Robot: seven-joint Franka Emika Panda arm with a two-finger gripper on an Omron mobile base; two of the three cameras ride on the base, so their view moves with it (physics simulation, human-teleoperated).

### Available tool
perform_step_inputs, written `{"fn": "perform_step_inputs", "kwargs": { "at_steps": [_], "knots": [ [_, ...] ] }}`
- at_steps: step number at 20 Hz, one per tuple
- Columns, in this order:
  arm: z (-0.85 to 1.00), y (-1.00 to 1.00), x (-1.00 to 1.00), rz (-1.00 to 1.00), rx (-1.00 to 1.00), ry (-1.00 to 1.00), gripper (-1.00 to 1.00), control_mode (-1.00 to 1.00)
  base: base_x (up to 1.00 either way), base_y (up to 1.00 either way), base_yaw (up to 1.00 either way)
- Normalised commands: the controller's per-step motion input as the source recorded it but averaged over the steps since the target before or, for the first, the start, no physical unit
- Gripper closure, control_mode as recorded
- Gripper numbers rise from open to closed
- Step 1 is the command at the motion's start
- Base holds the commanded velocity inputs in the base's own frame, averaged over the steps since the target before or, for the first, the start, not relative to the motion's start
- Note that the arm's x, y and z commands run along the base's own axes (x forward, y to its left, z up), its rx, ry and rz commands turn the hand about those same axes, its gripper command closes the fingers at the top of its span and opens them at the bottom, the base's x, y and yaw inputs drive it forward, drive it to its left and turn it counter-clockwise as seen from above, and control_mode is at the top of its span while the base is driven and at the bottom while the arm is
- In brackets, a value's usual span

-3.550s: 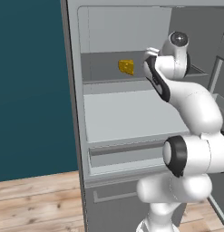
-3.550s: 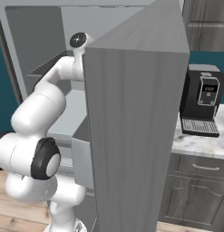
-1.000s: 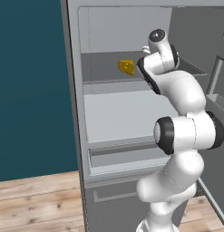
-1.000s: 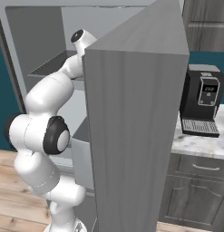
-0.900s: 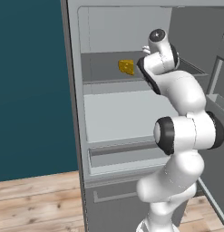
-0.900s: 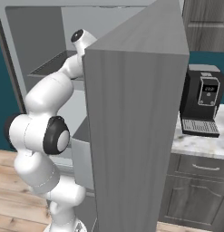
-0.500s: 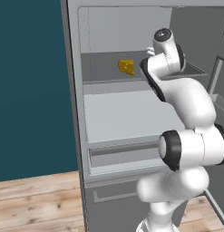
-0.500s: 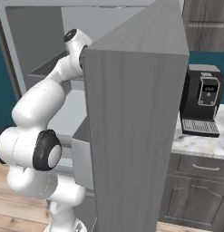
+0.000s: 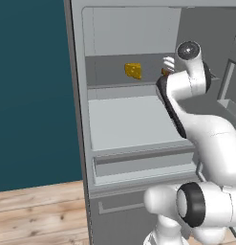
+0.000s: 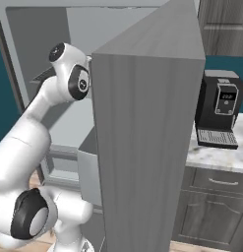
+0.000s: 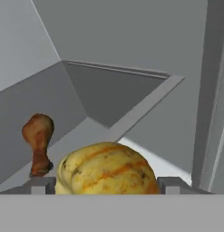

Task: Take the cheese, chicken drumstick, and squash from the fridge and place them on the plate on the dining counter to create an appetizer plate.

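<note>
The squash sits dead ahead of the gripper, right between the two grey fingertips, which stand spread wide on either side of it and pressed in, so it is held. It looks like the next move is simply to carry it out of the fridge. It is a rounded, lumpy thing, pale yellow with orange streaks and dark flecks, broader than tall, so the jaws meet curved, probably slippery flanks.

Beyond it, off to one side on the same fridge shelf, the chicken drumstick stands on end, reddish-brown, knobbed on top and narrow below, well apart from the squash. The cheese, a bright yellow wedge, rests towards the front edge of that upper shelf, further along from the hand. The shelf and walls are smooth, plain grey
</note>
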Motion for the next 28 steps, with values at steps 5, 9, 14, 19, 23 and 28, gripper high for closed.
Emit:
{"fn": "perform_step_inputs", "kwargs": {
  "at_steps": [5, 9, 14, 19, 23, 28],
  "knots": [
    [0.02, 0.36, -0.98, 0.07, -0.01, 0.01, 1.0, -1.0, 0.0, 0.0, 0.0],
    [0.22, 0.35, -0.78, 0.12, 0.0, 0.11, 1.0, -1.0, 0.0, 0.0, 0.0],
    [0.12, 0.08, -0.59, 0.19, 0.0, 0.14, 1.0, -1.0, 0.0, 0.0, 0.0],
    [0.0, 0.03, -0.27, 0.21, 0.0, 0.1, 1.0, -1.0, 0.0, 0.0, 0.0],
    [-0.04, 0.14, -0.39, 0.15, -0.06, 0.04, 1.0, -1.0, 0.0, 0.0, 0.0],
    [-0.04, 0.12, -0.19, 0.04, -0.05, 0.0, 1.0, 1.0, -0.37, 0.18, 0.05]
  ]
}}
